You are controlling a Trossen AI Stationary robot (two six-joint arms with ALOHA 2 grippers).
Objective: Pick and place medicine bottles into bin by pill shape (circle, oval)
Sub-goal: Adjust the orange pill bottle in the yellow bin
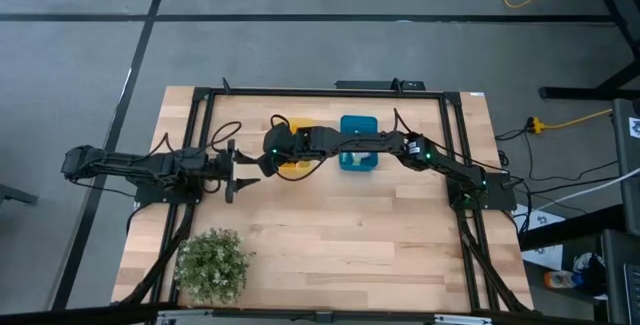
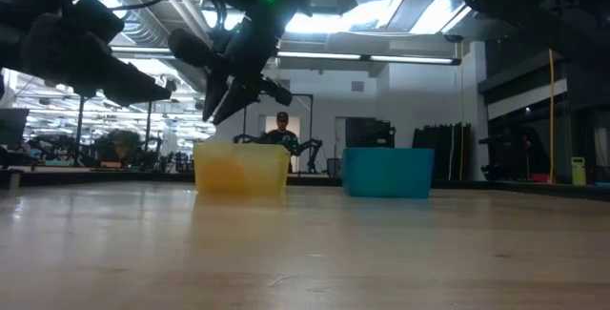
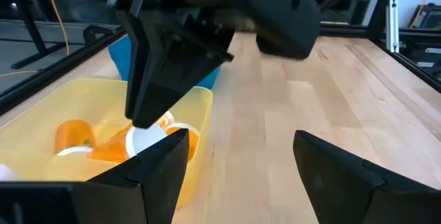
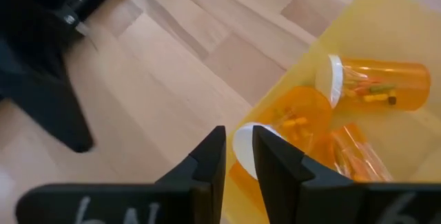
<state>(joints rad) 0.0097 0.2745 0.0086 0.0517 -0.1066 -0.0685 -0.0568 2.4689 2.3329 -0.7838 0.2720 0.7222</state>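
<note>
Drop step looks finished: right gripper [image 4: 238, 158] hangs over the yellow bin [image 4: 386, 17], fingers pressed together on nothing, orange bottles [image 4: 375, 79] lying inside; left gripper [image 3: 238, 158] waits beside it, fingers spread; next likely lift clear, find another bottle.

My fingers [image 4: 238, 165] are matt black plastic, flat-faced and smooth, and the left gripper [image 3: 238, 165] has the same dull black finish. Under me the table [image 1: 330, 235] is pale wood in glued strips, visible grain, a soft satin sheen. The yellow bin [image 3: 196, 103] is thin translucent plastic, smooth, faintly glossy at the rim. The bottles [image 4: 375, 79] in it are clear orange plastic, glossy, with smooth white caps [image 4: 332, 79]. The blue bin [image 2: 386, 172] looks like opaque plastic, smooth. The black frame [image 1: 320, 92] round the table seems matt metal
</note>
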